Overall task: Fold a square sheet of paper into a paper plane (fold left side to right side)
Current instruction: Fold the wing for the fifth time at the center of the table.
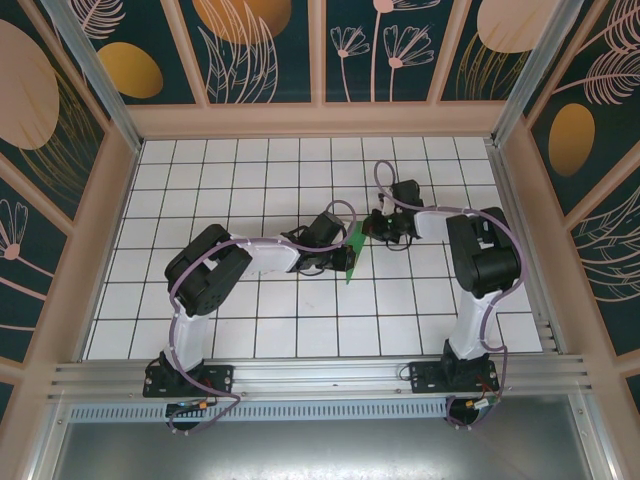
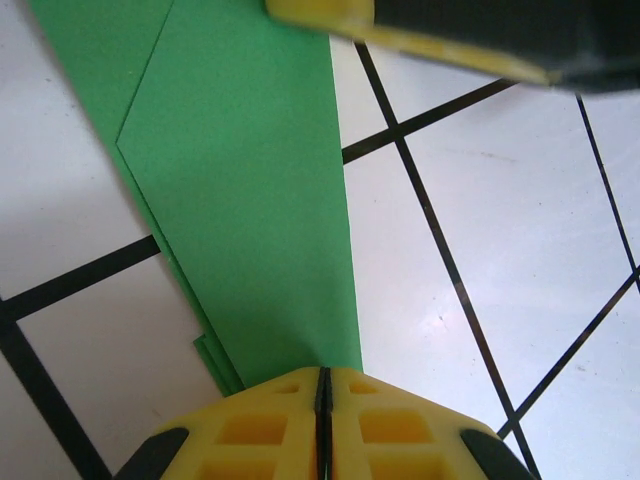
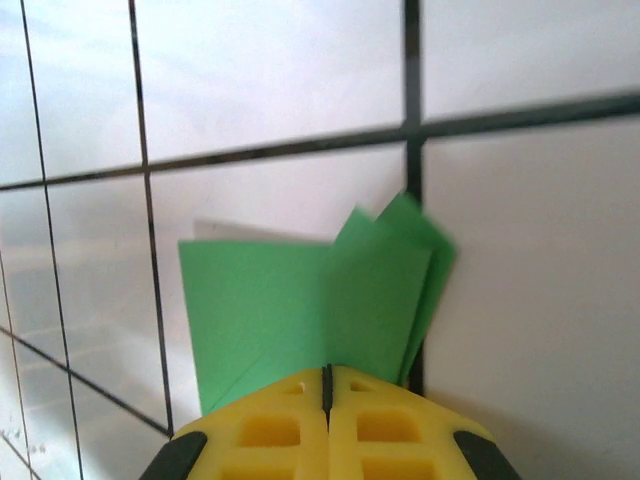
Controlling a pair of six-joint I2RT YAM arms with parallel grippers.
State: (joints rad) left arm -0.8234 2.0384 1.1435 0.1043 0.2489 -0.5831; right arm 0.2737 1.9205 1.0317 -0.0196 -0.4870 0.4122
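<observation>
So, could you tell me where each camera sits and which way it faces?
Top external: above and behind the arms, looking down on the tiled table; both arms show, left gripper and right gripper meeting at the folded green paper.
Left wrist: on the left arm, looking past its shut fingers along the paper; a right finger crosses the top.
Right wrist: on the right arm, looking past its shut fingers at the paper.
All three share the paper.
</observation>
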